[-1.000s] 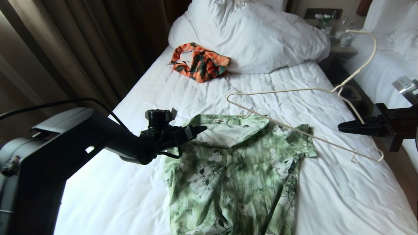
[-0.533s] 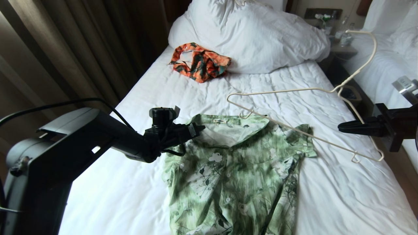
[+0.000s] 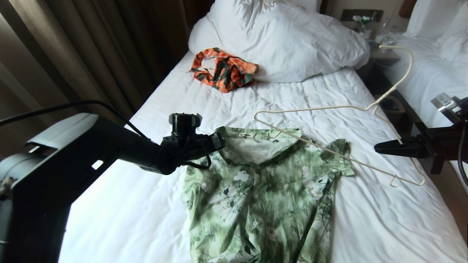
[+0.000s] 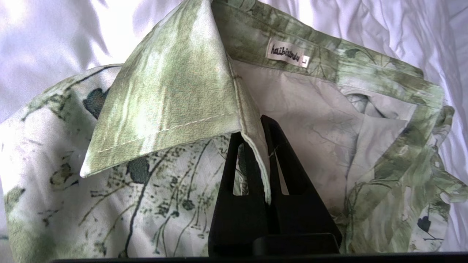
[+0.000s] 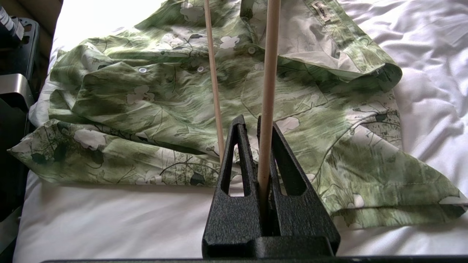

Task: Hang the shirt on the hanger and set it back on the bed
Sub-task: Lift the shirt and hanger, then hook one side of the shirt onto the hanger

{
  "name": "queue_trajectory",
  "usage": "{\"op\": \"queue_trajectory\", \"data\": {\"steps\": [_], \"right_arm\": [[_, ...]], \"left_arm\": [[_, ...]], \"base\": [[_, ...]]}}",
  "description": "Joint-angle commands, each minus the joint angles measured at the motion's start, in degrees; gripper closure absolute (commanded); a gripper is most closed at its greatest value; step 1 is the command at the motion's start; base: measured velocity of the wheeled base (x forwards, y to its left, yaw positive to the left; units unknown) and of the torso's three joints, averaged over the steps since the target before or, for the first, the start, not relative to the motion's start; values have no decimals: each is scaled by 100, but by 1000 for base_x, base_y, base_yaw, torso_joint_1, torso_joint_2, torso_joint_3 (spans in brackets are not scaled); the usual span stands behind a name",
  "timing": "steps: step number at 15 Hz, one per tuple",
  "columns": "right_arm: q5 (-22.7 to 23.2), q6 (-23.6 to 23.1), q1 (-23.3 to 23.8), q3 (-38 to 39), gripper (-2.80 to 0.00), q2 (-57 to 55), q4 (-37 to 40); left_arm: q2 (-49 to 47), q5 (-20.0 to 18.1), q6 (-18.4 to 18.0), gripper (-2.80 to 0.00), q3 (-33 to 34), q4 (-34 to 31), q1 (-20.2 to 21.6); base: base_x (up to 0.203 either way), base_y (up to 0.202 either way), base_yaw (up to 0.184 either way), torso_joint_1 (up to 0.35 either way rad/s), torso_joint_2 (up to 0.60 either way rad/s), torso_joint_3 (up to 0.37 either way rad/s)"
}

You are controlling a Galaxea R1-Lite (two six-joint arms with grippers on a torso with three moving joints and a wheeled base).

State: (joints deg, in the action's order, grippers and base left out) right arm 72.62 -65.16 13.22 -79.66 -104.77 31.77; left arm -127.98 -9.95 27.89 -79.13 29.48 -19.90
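Head view: the shirt (image 3: 263,193) is laid flat, front up, on the bed (image 3: 175,109), with its collar towards the pillow (image 3: 285,40) and its hem towards the robot. The left gripper (image 3: 218,140) is seen at the collar's left side; in the left wrist view its fingers are pressed together on the front edge of the shirt just under the collar flap (image 4: 168,98), so the neck opening is pinched at that side.

The hanger (image 3: 343,155) is clamped in the right gripper (image 3: 380,147) by one of its rods, as the right wrist view shows, the jaws being shut on it. The hanger is held just above the bed with its long axis running across the bed, from the right gripper towards the collar. Its far tip (image 3: 257,116) lies just beyond the collar, and its lower rod crosses over the shirt's right shoulder.

The coming move is judged to turn on this: the neck opening lies directly on the robot's side of the hanger's tip, so the tip must be brought down and under the collar edge held by the left gripper.
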Motion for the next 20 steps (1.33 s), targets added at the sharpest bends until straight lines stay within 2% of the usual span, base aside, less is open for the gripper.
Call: {"op": "queue_trajectory", "data": {"steps": [1,6,9,14,18,20], "right_arm": [[40,-25,-131,-184,0,-426,-39],[36,63,-182,-725,0,-920,-57],[-38,161,-258,-1094,0,-1163,-57],[-214,248,-288,-1489,0,-1697,-57],[-386,255,-571,-1894,0,-2205,-65],[-405,289,-664,-2226,0,-2452,-94]], "left_arm": [[605,-1,23,0,131,-162,-42],[1438,-15,29,0,185,-1121,-315],[1595,-16,29,0,196,-1208,-550],[1400,-25,-12,0,-41,-1208,-648],[1346,-25,-21,0,-199,-1243,-709],[1391,-25,-22,0,-321,-1524,-796]], "base": [[0,0,0,0,0,0],[0,0,0,0,0,0],[0,0,0,0,0,0],[0,0,0,0,0,0],[0,0,0,0,0,0],[0,0,0,0,0,0]]}}
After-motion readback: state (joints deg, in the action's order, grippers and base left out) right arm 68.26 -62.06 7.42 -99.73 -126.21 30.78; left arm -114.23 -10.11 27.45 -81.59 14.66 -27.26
